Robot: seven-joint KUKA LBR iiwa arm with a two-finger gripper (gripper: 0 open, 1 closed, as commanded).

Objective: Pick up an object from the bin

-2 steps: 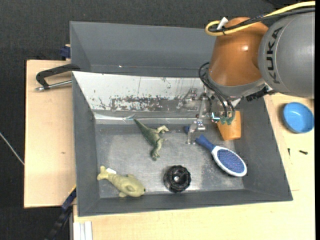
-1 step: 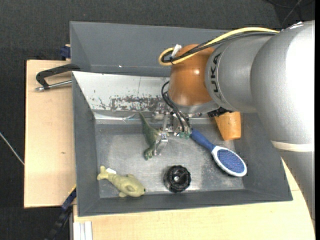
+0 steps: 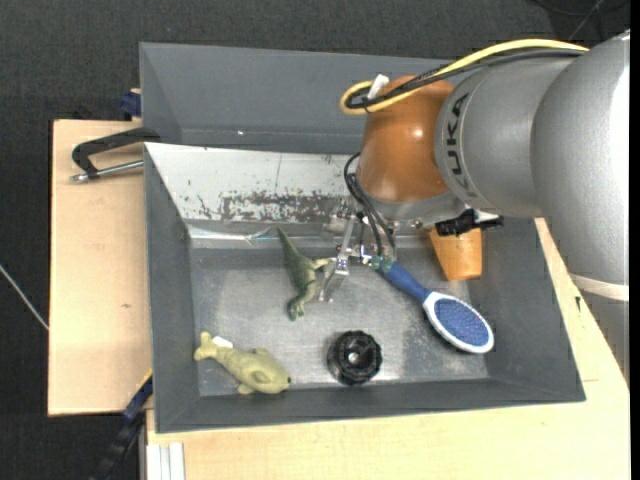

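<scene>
Couldn't tell whether jaws were open or closed. Saw gripper (image 3: 343, 260) low in scuffed grey metal bin (image 3: 166, 268), just beside slim green toy dinosaur (image 3: 302, 280) at centre. Noted blue brush (image 3: 458, 323) with oval white-rimmed head to its right, orange cup (image 3: 458, 254) behind, round black knob (image 3: 355, 356) and pale yellow fish (image 3: 246, 366) in front.

We see the gripper (image 3: 345, 260) low in the bin (image 3: 168, 268), between a green toy dinosaur (image 3: 299, 270) and a blue brush (image 3: 452, 320). An orange cup (image 3: 460, 256), black cap (image 3: 355, 356) and yellow fish (image 3: 250, 367) lie apart.
</scene>
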